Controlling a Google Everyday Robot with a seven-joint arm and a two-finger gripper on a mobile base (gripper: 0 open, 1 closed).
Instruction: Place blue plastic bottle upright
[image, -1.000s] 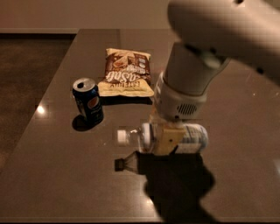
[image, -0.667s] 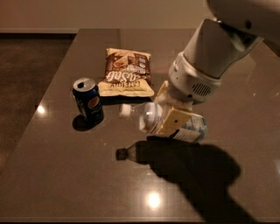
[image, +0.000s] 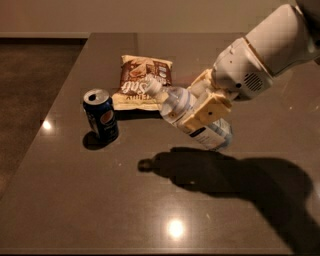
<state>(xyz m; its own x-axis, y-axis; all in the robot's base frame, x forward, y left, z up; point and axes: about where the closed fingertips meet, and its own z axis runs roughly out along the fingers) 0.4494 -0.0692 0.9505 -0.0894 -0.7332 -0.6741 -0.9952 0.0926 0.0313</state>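
Kitchen-like counter (image: 100, 200), dark polished stone, snack bag (image: 142, 82), can (image: 101, 116), claw (image: 199, 102) above counter

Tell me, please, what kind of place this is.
Probably an office kitchen or break area: a dark polished counter carries a Pepsi can and a snack bag, and the robot's hand holds the blue plastic bottle tilted above it.

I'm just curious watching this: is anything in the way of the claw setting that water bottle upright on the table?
Nothing visible. The claw holds the blue plastic bottle tilted above bare table; the Pepsi can and chip bag sit off to one side.
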